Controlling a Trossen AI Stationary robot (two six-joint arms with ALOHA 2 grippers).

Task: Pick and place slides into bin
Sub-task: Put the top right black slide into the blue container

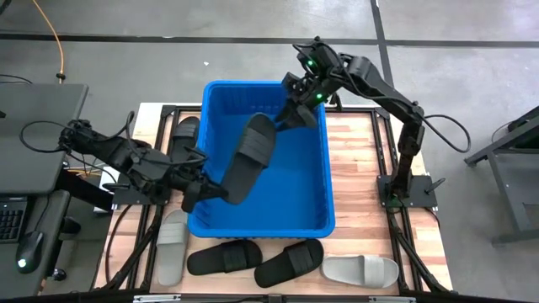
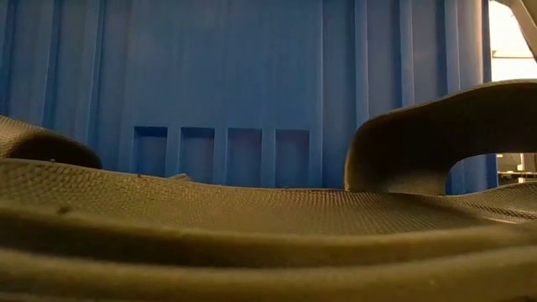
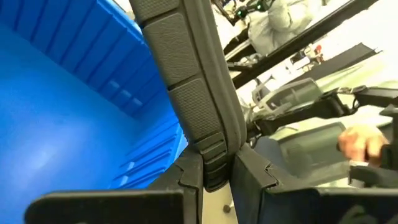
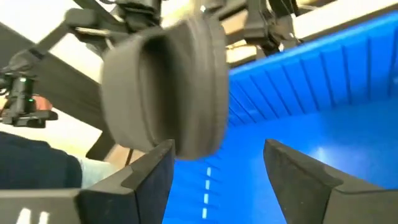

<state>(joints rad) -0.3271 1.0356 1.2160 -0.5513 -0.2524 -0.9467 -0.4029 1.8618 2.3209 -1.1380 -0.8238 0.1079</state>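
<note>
One black rubber slip-on slide (image 1: 247, 160) held aloft over the big bright-blue ribbed plastic bin (image 1: 324, 181), centre of the high view, heel end pinched at lower left. Left gripper (image 1: 199, 192) clenched on that heel, just beyond the bin's left rim; in the left wrist view, both dark fingers (image 3: 186, 177) pressed against the sole edge (image 3: 193, 93). Right gripper (image 1: 291, 116) at upper right over the bin's back end, fingers (image 4: 149, 174) spread wide, grasping nothing, the same slide (image 4: 165, 93) hanging in front. Five more slides lying on the wooden table (image 1: 362, 160): black (image 1: 187, 130) left of the bin, grey (image 1: 172, 244) at lower left, two black (image 1: 223, 257) (image 1: 289, 262) and one grey (image 1: 360, 270) along the bottom.
</note>
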